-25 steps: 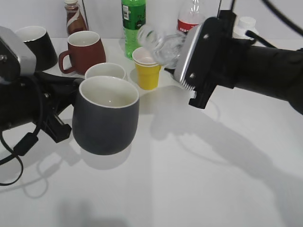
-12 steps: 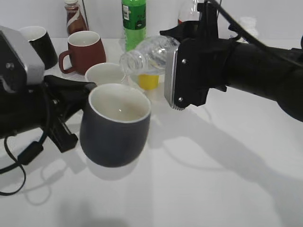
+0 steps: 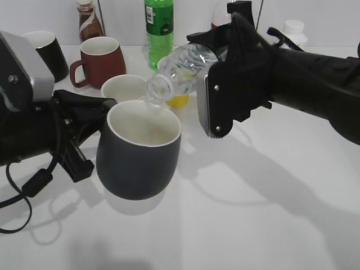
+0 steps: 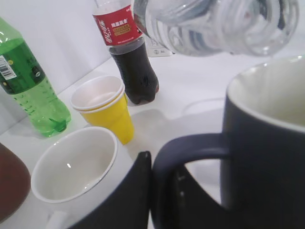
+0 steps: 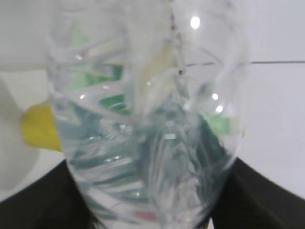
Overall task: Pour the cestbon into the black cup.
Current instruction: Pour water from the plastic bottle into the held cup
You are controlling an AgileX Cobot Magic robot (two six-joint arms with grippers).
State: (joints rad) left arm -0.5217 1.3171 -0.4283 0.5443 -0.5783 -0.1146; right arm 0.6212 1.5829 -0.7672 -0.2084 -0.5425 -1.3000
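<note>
Small clear capless plastic bottle (image 3: 183, 67) sits upper centre, tipped neck-down, mouth just above the rim of the large charcoal-grey mug (image 3: 139, 149), centre-left and lifted off the white bench (image 3: 253, 214). Right claw (image 3: 211, 50) clamped on the bottle body; a fingertip shows over the top of the bottle. Left claw (image 4: 157, 191) grips the mug's loop handle, mostly cut off at frame bottom. Bottle blurred in right wrist view. Yellow paper cup (image 4: 107, 112) half hidden behind bottle.
</note>
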